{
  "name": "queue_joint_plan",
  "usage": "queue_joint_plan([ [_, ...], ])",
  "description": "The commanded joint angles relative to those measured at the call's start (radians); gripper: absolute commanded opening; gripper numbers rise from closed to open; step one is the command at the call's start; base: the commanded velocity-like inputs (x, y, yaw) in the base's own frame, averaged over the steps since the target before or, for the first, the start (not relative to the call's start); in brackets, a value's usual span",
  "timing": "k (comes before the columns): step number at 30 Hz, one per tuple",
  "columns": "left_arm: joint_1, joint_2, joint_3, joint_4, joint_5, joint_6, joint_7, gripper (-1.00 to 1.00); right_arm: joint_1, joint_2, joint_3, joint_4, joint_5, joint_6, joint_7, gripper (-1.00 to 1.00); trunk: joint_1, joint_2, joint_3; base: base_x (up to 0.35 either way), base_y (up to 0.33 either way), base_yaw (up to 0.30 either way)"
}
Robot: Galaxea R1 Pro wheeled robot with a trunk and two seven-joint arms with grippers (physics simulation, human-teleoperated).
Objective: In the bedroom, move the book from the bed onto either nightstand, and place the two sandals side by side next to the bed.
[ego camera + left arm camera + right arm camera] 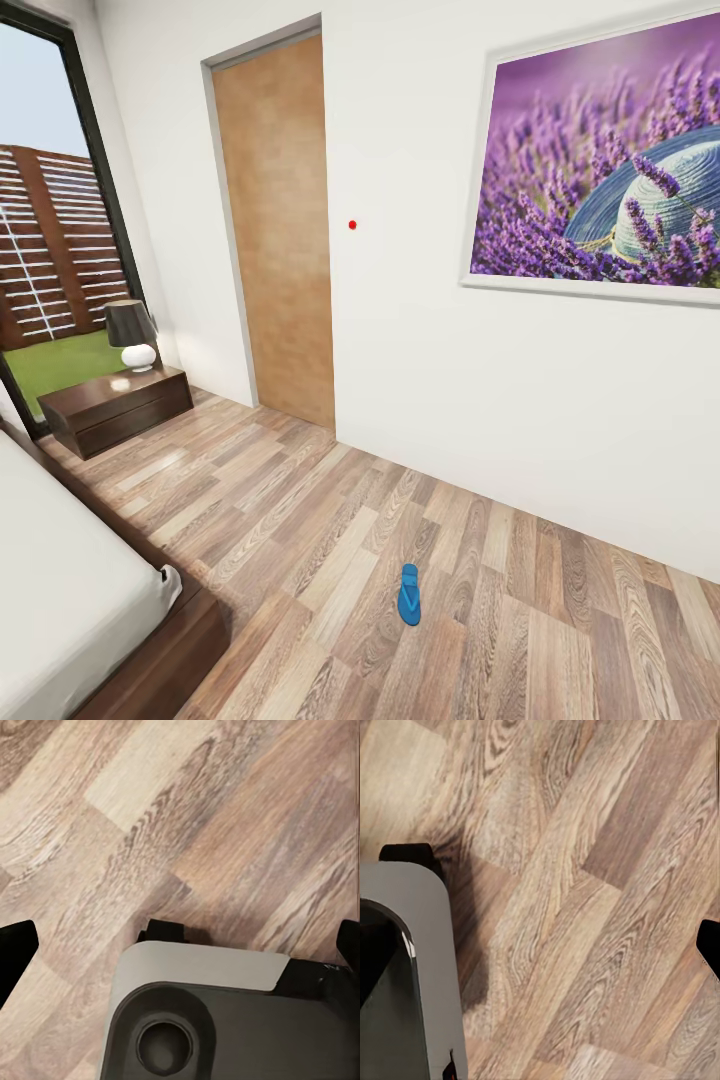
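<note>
One bright blue sandal (408,594) lies flat on the wood-plank floor, well out from the bed (60,600), whose pale grey mattress and dark frame fill the lower left corner. A dark-brown nightstand (115,402) stands by the window beyond the bed. The book is out of view. In the left wrist view my left gripper (178,949) hangs open over bare floor, with black fingertips (11,949) at both edges of the picture. My right gripper (540,945) is also spread open above the floor, and one fingertip (709,945) shows at the picture's edge.
A black-shaded lamp (132,335) sits on the nightstand. A closed light wooden door (280,230) and a lavender picture (600,160) are on the white wall ahead. My grey base (210,1020) shows under the left arm. Open floor lies between bed and wall.
</note>
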Motion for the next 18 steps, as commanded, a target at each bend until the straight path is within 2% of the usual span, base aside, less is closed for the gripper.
queue_joint_plan([
  [1, 0.001, -0.004, 0.004, -0.035, 0.001, 0.000, 0.000, 1.00, 0.000, 0.000, 0.000, -0.025, -0.005, 0.002, -0.002, 1.00, 0.000, 0.000, -0.001, 0.000, 0.000, 0.000],
  [14, -0.001, -0.016, 0.004, -0.196, 0.004, 0.008, 0.002, 1.00, -0.001, 0.004, -0.003, -0.223, -0.008, 0.019, -0.003, 1.00, 0.000, 0.000, -0.001, 0.000, 0.000, 0.000],
  [18, -0.001, -0.017, 0.004, -0.242, 0.012, 0.016, 0.001, 1.00, -0.014, 0.009, -0.002, -0.300, -0.010, 0.053, -0.003, 1.00, 0.000, 0.000, -0.001, 0.000, 0.000, 0.000],
])
